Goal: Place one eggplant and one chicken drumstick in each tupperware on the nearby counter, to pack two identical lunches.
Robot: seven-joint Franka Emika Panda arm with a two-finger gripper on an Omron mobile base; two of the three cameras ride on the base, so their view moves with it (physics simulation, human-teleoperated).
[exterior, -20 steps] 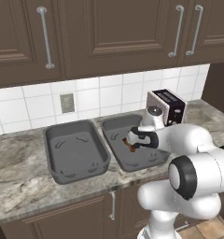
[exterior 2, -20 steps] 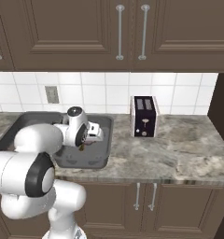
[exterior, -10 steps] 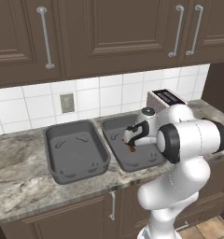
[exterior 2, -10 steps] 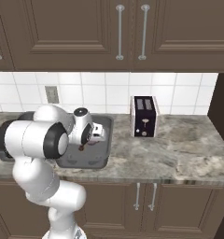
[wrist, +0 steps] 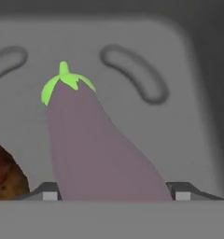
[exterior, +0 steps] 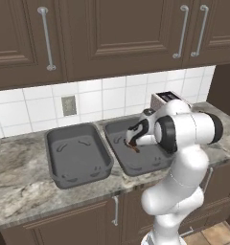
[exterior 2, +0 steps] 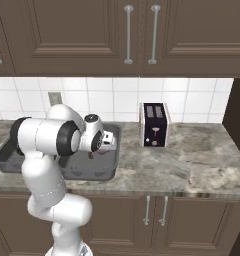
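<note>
A pale mauve eggplant (wrist: pixel 95 149) with a green cap is clamped between the fingertips of my gripper (wrist: pixel 114 192). It hangs just above the floor of the right tupperware (wrist: pixel 193 102). A reddish-brown chicken drumstick (wrist: pixel 4 175) lies in that same tub, just left of the eggplant. From the left base view, my gripper (exterior: pixel 132 143) is low inside the right tupperware (exterior: pixel 150 165), and the left tupperware (exterior: pixel 78 158) beside it holds nothing. Both tubs stand on the counter (exterior: pixel 21 191).
A silver toaster (exterior 2: pixel 154 125) stands to the right of the tubs by the tiled wall. Dark upper cabinets (exterior: pixel 112 33) hang over the counter. Open stone counter (exterior 2: pixel 197 160) stretches right of the toaster.
The arm has folded up taller over the right tub, and the gripper has shifted slightly left within it while holding the eggplant.
</note>
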